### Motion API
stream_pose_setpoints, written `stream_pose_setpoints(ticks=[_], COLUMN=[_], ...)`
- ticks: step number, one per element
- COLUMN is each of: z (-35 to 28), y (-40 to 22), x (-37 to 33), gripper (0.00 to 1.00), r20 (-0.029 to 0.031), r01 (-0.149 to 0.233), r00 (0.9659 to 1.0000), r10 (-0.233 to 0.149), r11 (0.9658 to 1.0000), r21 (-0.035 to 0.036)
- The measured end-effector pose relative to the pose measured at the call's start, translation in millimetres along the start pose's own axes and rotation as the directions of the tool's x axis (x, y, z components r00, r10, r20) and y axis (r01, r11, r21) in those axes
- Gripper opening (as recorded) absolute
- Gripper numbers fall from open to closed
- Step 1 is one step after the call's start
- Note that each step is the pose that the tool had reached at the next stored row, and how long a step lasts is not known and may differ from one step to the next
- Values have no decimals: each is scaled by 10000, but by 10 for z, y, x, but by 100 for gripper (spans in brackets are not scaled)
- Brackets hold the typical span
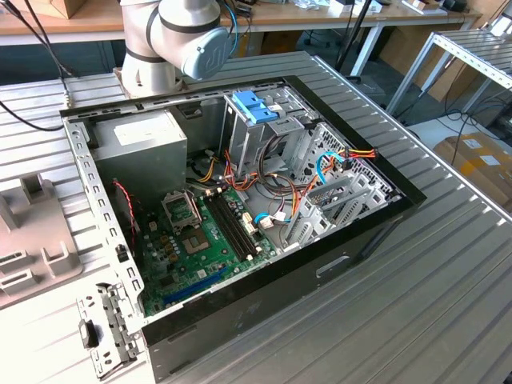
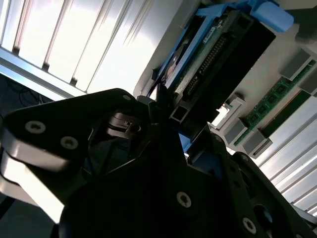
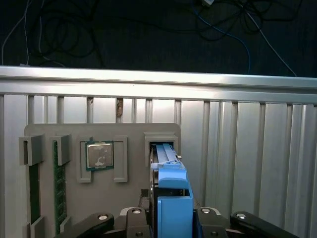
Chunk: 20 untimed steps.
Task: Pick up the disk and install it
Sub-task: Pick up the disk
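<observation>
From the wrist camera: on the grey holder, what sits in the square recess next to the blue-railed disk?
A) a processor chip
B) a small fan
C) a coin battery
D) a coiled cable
A: in the first wrist view a square, silver-topped processor chip with a green edge lies in the recess of the grey holder, beside the disk.
</observation>
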State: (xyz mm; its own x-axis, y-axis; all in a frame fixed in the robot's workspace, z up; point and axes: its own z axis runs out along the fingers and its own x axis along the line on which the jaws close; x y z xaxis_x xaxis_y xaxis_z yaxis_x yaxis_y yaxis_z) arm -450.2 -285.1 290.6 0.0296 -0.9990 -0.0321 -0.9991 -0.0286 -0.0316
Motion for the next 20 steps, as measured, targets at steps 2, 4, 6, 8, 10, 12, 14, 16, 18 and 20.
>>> stream_pose_setpoints(ticks=[2, 4, 6, 8, 10, 12, 14, 16, 18, 20], z=[0, 0, 0, 0, 0, 0, 0, -8, -28, -40], y=[0, 0, 0, 0, 0, 0, 0, 0, -1, -1], x=[0, 0, 0, 0, 0, 0, 0, 0, -1, -1], gripper=[37, 37, 37, 37, 37, 37, 37, 37, 37, 37], r20=[0, 0, 1, 1, 1, 2, 3, 3, 3, 4], r01=[0, 0, 0, 0, 0, 0, 0, 0, 0, 0], r00=[10000, 10000, 10000, 10000, 10000, 10000, 10000, 10000, 10000, 10000], r10=[0, 0, 0, 0, 0, 0, 0, 0, 0, 0], r11=[10000, 10000, 10000, 10000, 10000, 10000, 10000, 10000, 10000, 10000], r21=[0, -1, 0, 0, 0, 0, 0, 0, 0, 0])
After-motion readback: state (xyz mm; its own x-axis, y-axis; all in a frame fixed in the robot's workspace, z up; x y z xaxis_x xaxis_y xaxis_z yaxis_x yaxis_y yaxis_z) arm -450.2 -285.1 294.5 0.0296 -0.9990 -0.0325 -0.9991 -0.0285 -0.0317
